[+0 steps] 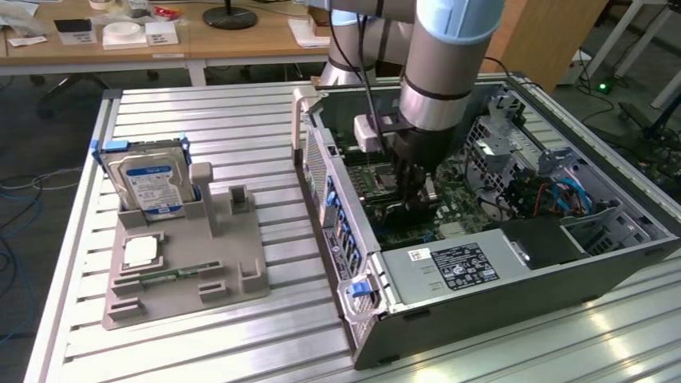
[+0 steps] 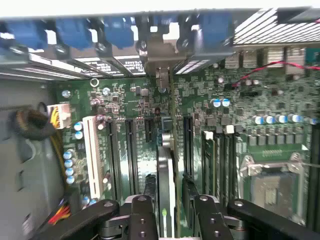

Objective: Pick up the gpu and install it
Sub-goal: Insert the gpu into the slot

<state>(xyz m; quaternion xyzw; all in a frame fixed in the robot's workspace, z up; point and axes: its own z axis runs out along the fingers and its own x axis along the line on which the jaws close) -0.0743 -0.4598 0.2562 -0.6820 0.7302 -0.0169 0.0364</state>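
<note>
My tool (image 2: 171, 207) straddles the gpu (image 2: 166, 170) edge-on over its slot; whether it grips, I can't tell, so I'd press evenly.

— What sort of place is this?
— A robotics lab or test workshop. A ribbed aluminium surface (image 1: 213, 128) fills the frame's middle, carrying an opened computer case (image 1: 479, 263) and a grey parts fixture (image 1: 181, 263).
— Anything else?
— Wooden desks (image 1: 159, 44) along the top edge hold boxes and a lamp base (image 1: 230, 16). Loose cables (image 1: 16, 215) trail over the floor at the left edge, and an industrial robot arm (image 1: 447, 56) descends from the top.
</note>
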